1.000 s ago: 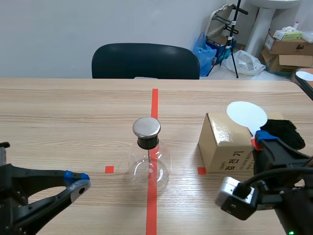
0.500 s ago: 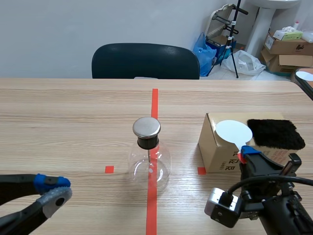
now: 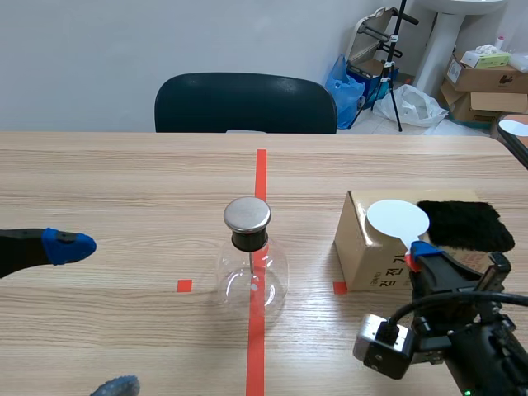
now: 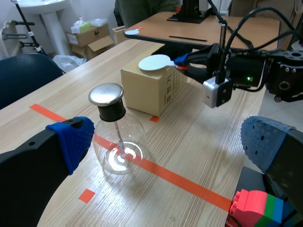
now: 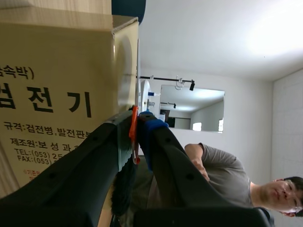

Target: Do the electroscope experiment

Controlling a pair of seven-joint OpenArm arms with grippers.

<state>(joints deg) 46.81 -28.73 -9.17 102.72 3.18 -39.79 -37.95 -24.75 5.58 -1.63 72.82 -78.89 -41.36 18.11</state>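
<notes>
The electroscope, a clear glass flask [image 3: 252, 276] with a metal cap [image 3: 247, 214], stands on the red tape line at the table's middle. It also appears ahead of my left gripper [image 4: 168, 137] as the flask [image 4: 116, 144]. My left gripper [image 3: 91, 318] stands wide open at the left, holding nothing. My right gripper [image 3: 425, 257] is shut on the orange handle [image 5: 134, 132] of a white disc paddle [image 3: 398, 220]. The disc hangs just above the cardboard box [image 3: 363, 243]. A black fur cloth [image 3: 458, 225] lies on the box.
A dark chair [image 3: 246, 103] stands behind the far table edge. Boxes and bags [image 3: 487, 74] clutter the back right corner. Coloured toy bricks [image 4: 253, 210] lie near my left gripper. A person [image 5: 227, 175] shows past the box in the right wrist view.
My left gripper has opened wide and drawn back toward the left edge. My right gripper has come down and leftward with the disc, from higher above the box to just over its top.
</notes>
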